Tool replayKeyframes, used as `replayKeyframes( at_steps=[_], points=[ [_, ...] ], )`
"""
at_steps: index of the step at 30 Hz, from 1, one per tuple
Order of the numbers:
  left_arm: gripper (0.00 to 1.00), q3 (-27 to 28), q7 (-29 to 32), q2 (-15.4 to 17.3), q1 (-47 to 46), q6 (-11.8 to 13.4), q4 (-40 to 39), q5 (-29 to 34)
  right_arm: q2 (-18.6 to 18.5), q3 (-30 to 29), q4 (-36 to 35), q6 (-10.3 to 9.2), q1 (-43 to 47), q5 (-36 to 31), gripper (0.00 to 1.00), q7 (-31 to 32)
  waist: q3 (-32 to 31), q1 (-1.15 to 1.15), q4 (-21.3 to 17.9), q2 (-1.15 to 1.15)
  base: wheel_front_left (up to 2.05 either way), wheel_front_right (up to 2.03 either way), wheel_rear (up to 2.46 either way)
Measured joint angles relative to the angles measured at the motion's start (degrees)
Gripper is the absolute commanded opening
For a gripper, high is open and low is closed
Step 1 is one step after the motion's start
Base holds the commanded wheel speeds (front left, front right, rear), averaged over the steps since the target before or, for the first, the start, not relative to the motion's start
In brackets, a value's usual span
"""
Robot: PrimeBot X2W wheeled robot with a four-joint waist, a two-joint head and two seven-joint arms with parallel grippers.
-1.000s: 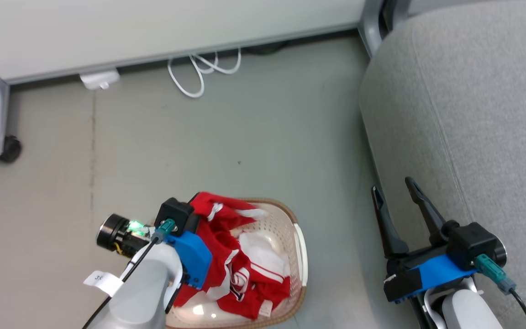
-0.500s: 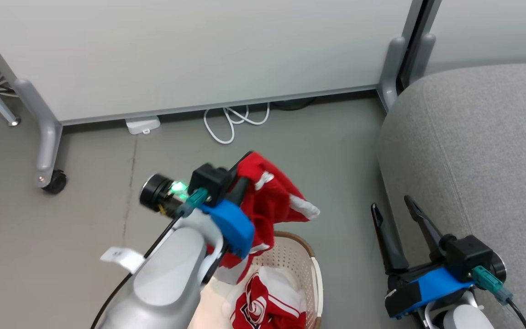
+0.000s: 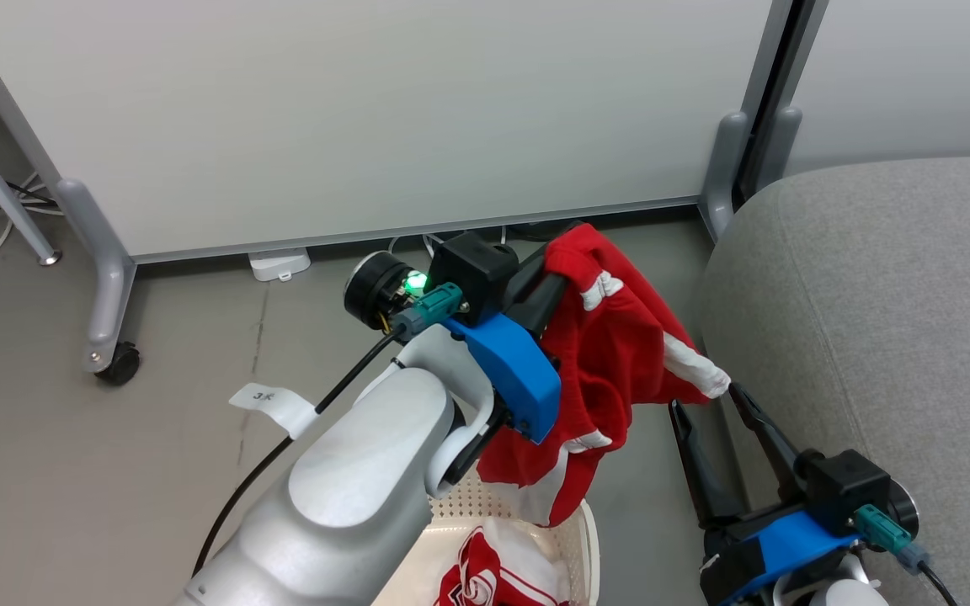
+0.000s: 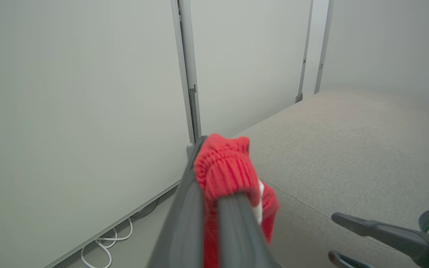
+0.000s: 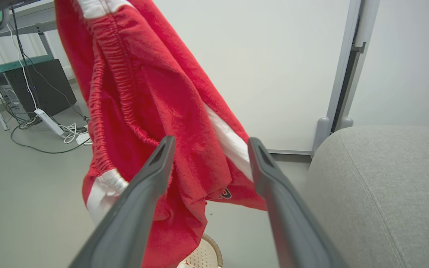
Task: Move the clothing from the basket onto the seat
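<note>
Now pinching red garment [image 3: 611,353] by its ribbed waistband with left gripper [image 3: 561,252], dangling above basket [image 3: 573,526], just beside seat [image 3: 872,295]. With right gripper [image 3: 706,397] spread, empty. Judged light, limp, swingy; best gripped at bunched waistband. Second garment [image 3: 493,576] down in basket.

The smooth grey floor [image 3: 157,471] carries the cream-white perforated plastic laundry basket [image 3: 573,543], near the large light-grey fabric sofa seat [image 3: 872,320]. A small white plastic box [image 3: 280,263] and a black caster [image 3: 119,367] rest by the white partition [image 3: 367,126].
</note>
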Motion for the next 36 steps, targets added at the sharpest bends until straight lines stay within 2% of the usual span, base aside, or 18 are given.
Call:
replayKeyframes(
  at_steps=[10, 17, 31, 36],
  points=[
    [0.00, -7.27, 0.90, -0.01, -2.74, 3.07, -2.02, -6.46, 0.00, 0.96, 0.15, 0.00, 0.16, 0.44, 1.00, 0.41, -1.34, 0.00, -0.29, 0.00, 0.00, 0.00, 0.00],
    [0.00, -10.71, 0.05, -0.02, -4.20, 4.35, -1.20, -9.13, 0.00, 2.37, 0.34, 0.00, 0.12, 0.45, 1.00, 1.32, -1.47, 0.01, -0.62, 0.00, 0.00, 0.00, 0.00],
    [0.00, -15.84, -1.83, 0.00, -6.17, 5.09, -0.08, -13.88, 0.00, 6.72, 6.58, 0.00, -5.86, -1.33, 1.00, 6.69, -1.50, 0.01, -0.29, 0.00, 0.00, 0.00, 0.00],
    [0.00, -17.42, -2.37, -0.02, -6.68, 5.43, 0.07, -15.46, 0.00, 6.20, 9.78, 0.00, -9.13, -1.92, 1.00, 7.40, -2.03, 0.01, -0.09, 0.00, 0.00, 0.00, 0.00]
  ],
)
